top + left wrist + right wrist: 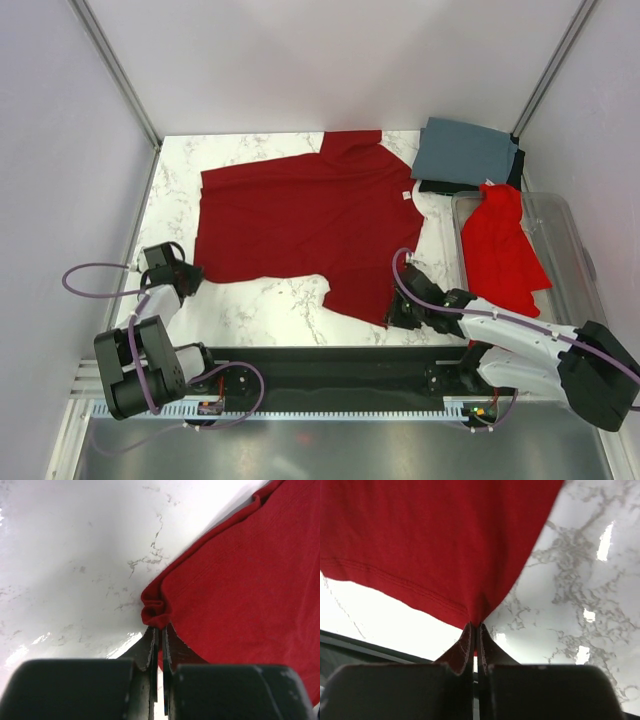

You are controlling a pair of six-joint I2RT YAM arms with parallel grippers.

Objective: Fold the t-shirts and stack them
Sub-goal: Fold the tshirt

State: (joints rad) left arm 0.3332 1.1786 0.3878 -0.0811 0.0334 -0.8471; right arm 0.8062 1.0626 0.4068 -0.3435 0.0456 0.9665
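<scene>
left gripper (160,630) and right gripper (475,627) both clamped tight on near-edge corners of dark crimson t-shirt (300,220), spread on marble table (250,310).

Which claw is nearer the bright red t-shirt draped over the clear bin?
Right. The right claw, shut on the crimson t-shirt, sits just left of the bright red t-shirt; the left claw grips the crimson one's opposite corner, across the table.

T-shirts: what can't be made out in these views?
black t-shirt: top external, mostly under the folded grey-blue t-shirt; fold unreadable.
clear bin: top external, floor covered by bright red t-shirt.
dark crimson t-shirt: both wrist views, frame edges cut all but one hem corner.
</scene>
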